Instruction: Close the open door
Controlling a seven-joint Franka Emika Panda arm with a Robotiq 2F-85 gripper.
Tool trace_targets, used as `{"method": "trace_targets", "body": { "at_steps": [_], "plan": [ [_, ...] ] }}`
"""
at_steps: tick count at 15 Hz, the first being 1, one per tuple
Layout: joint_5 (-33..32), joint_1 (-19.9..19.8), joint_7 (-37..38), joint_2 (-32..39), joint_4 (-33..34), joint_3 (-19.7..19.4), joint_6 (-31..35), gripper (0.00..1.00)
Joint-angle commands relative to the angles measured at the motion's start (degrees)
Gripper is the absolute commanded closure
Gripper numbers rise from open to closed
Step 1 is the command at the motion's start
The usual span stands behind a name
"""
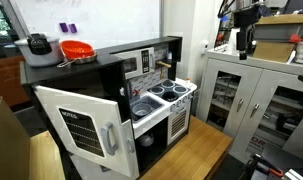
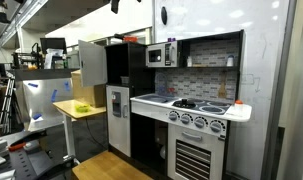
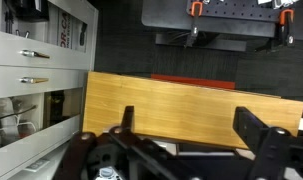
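Note:
The door (image 1: 83, 125) is large and white, with a black lined "NOTES" panel and a grey vertical handle (image 1: 109, 137). It stands swung wide open from the toy kitchen's fridge, out over the floor. In an exterior view it shows as a white panel swung out to the left (image 2: 91, 65). My gripper (image 1: 246, 38) hangs high up, far from the door, above grey cabinets. In the wrist view my gripper (image 3: 194, 125) is open and empty, with its two fingers wide apart over a wooden board (image 3: 161, 100).
A red bowl (image 1: 76, 49) and a pot (image 1: 38, 45) sit on top of the fridge. The lower white door with a dispenser (image 2: 118, 105) is shut. A wooden table (image 1: 186, 155) stands in front of the toy stove. Grey metal cabinets (image 1: 241, 95) are below my arm.

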Motion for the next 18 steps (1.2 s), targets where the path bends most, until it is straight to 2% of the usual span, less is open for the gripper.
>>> {"method": "trace_targets", "body": {
  "at_steps": [1,18],
  "plan": [
    [0.0,0.2,0.0,0.0,0.1,-0.1,-0.2,0.00],
    [0.0,0.7,-0.5,1.3,0.5,0.1,0.0,0.00]
  ]
}}
